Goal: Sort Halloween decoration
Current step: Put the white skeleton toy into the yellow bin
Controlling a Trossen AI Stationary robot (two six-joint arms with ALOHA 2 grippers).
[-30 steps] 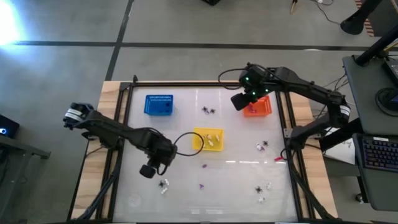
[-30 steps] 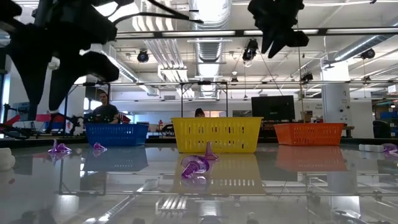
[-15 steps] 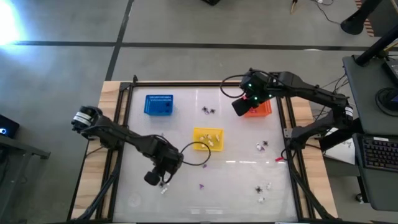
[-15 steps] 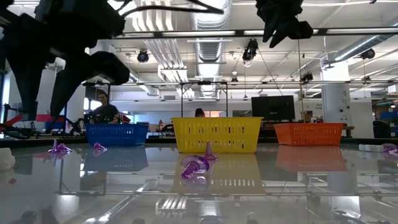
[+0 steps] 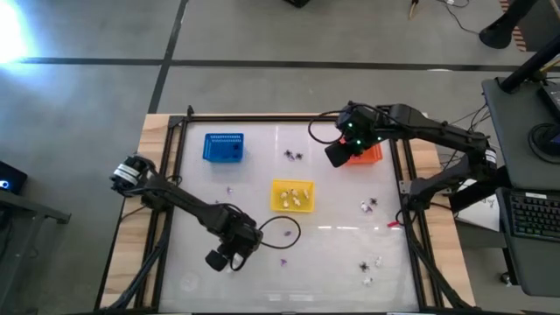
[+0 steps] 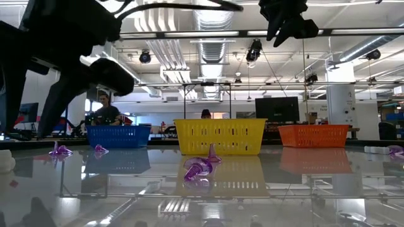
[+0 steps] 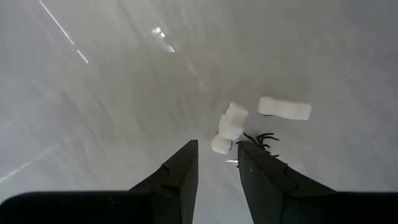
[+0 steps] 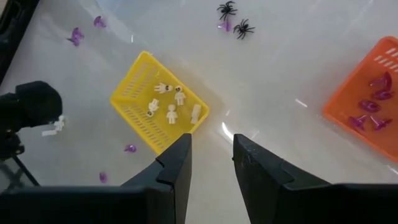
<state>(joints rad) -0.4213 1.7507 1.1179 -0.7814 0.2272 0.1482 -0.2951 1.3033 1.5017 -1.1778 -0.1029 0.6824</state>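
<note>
At the seven o'clock part of the worktop, my left hand hangs low over a small cluster: two white skeleton trinkets and a black spider just beside them. Its fingers stand narrowly parted and empty, the nearer skeleton lying at the mouth of the gap. I judge the step in hand to be the approach for a pick of that white piece.

My right hand waits high at two o'clock, beside the orange basket, fingers likewise a little apart and holding nothing.

Sorting is part done: white figures lie in the yellow basket at centre, purple pieces in the orange one. The blue basket sits at eleven o'clock. Loose spiders remain at twelve o'clock, with more trinkets scattered at four and five o'clock.

Next, I need to lower the left hand squarely over the skeleton, keep clear of the spider, close, then carry to yellow.
</note>
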